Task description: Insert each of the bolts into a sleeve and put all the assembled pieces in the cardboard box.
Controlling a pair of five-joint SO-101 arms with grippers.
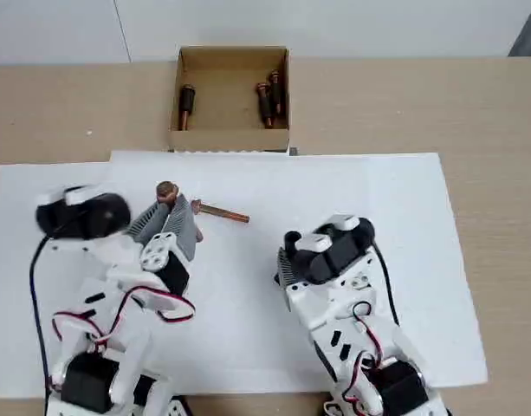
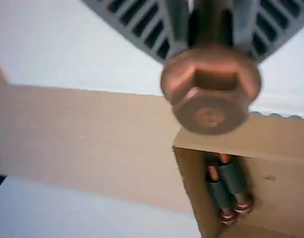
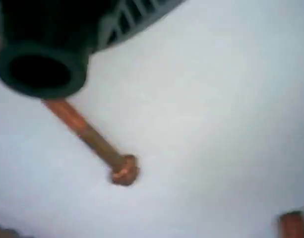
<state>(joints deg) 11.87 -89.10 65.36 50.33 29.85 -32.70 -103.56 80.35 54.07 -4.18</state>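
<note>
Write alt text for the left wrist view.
The left gripper, jaws shut, holds a copper-coloured hex-head bolt, head toward the camera. Beyond it on the wooden table, the open cardboard box shows two of its three sleeved bolts.

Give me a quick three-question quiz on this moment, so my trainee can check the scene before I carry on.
1. How many assembled pieces lie in the cardboard box?
2. True or false: the loose bolt lies on the white paper, outside the box.
3. What does the right gripper hold? A) a bolt B) a black sleeve C) nothing

Key: 1: three. 2: true. 3: B.
</note>
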